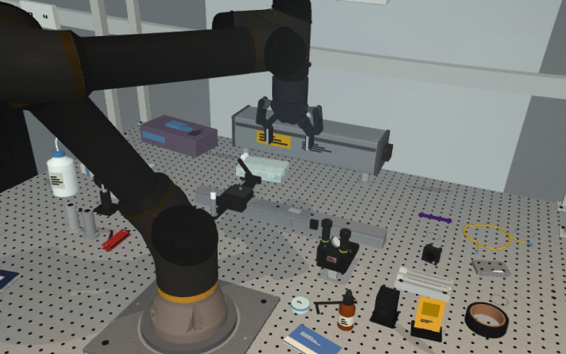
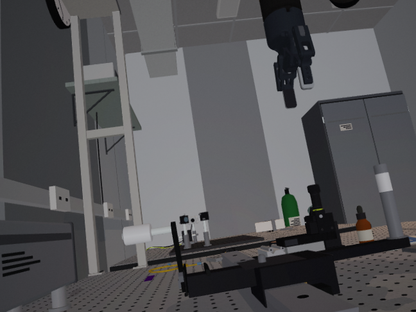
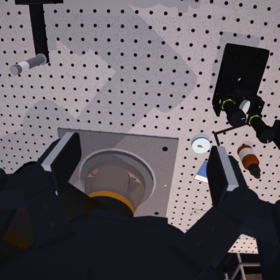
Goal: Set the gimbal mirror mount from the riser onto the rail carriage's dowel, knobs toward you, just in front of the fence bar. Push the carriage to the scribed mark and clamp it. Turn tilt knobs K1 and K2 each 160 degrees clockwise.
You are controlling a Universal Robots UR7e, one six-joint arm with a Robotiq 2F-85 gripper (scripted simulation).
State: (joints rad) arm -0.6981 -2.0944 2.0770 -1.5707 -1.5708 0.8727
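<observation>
The black rail carriage [image 1: 235, 196] sits near the left end of the grey rail [image 1: 292, 215], with its clamp lever [image 1: 247, 169] raised; my gripper [image 1: 289, 140] hangs open and empty high above it. The black gimbal mirror mount [image 1: 336, 250] stands on its riser just in front of the rail's right part. Its two black knobs [image 3: 246, 121] point up, with a round mirror between them. In the second side camera the gripper [image 2: 294, 85] is far above the carriage [image 2: 262, 273] and the mount [image 2: 319, 218].
Behind the rail stand a long grey instrument box [image 1: 313, 140] and a purple box [image 1: 178, 134]. An amber dropper bottle [image 1: 346, 311], a hex key [image 1: 325, 305], a white disc [image 1: 300, 304] and a blue card [image 1: 312, 340] lie in front of the mount. The arm's base [image 1: 185, 309] is to the left.
</observation>
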